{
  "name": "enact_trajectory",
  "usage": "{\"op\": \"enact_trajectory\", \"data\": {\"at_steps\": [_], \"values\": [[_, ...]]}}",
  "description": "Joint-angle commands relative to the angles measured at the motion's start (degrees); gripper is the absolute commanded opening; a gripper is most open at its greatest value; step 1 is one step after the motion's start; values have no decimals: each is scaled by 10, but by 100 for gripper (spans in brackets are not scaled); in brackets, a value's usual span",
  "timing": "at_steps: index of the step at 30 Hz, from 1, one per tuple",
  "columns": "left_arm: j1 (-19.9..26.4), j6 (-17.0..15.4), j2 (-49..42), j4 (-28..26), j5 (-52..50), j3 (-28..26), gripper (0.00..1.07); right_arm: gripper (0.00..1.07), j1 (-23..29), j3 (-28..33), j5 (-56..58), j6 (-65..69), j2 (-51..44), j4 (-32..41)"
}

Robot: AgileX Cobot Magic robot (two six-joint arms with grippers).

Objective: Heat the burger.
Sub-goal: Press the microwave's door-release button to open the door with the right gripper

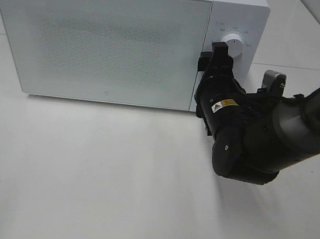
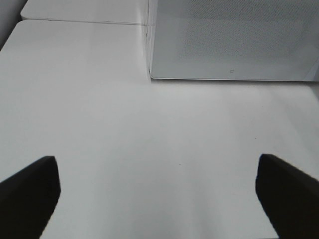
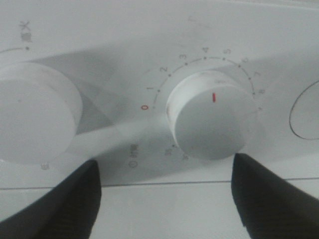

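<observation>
The microwave sits shut on the tabletop, contents hidden. The right claw gapes empty before a dial; the left claw hangs wide, empty.

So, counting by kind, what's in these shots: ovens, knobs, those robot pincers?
Microwave: 1
Knobs: 2
Pairs of jaws: 2, both open
Total: 5
</observation>
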Motion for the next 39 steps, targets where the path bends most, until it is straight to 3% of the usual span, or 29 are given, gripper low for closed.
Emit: {"op": "enact_trajectory", "data": {"at_steps": [1,11,25,27,39], "values": [[4,0,-8,-2,1,1,100,78,-1,-5,-83,-19,-11,-7],[4,0,-8,-3,1,1,100,76,-1,40,6,-77,-70,-15],[4,0,-8,-3,1,1,100,76,-2,74,355,-354,-214,-141],[4,0,-8,-3,1,1,100,76,-2,74,433,-433,-252,-194],[4,0,-8,-3,1,1,100,76,-2,74,659,-626,-380,-222]]}}
